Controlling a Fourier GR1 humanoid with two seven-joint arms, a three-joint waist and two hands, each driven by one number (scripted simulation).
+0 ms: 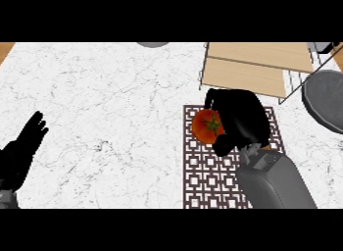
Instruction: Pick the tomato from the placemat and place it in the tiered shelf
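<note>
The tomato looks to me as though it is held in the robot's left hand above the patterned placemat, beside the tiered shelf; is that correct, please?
Not quite: the head view shows the tomato held in the right hand, not the left. It is above the patterned placemat, beside the tiered shelf. The left hand rests open at the left edge.

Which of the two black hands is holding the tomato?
The right hand, over the patterned placemat, curls around the red tomato. The left hand rests open near the left edge, holding nothing.
</note>
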